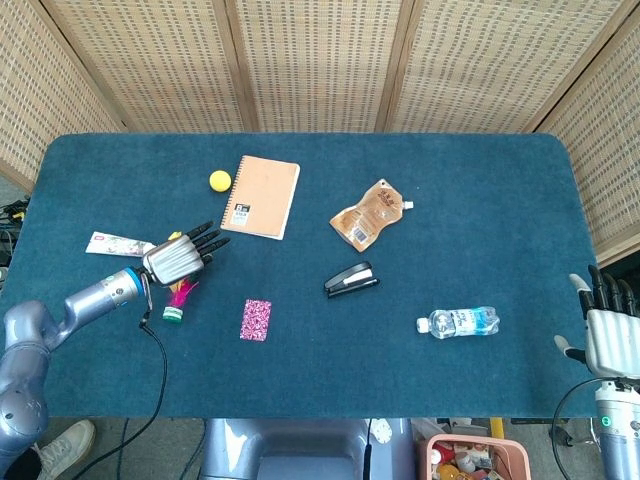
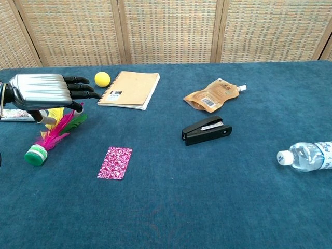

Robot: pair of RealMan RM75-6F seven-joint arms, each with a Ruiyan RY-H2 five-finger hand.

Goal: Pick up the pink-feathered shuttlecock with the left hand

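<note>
The pink-feathered shuttlecock [image 2: 47, 139] lies on the blue surface [image 2: 207, 197], green base toward the near edge, feathers reaching under the left hand [image 2: 44, 92]. That hand hovers palm-down over the feather tips, fingers [image 2: 80, 95] spread apart, holding nothing; whether it touches them is unclear.

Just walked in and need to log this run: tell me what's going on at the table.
The robot's left hand hovers palm-down over the feathers of the pink-feathered shuttlecock, fingers extended, seemingly touching the feather tips; it has no clear grip yet. The shuttlecock lies on the blue table, its green base pointing toward the robot. The right hand sits open at the table's near right edge, holding nothing. Notebook, stapler and water bottle lie untouched.
</note>
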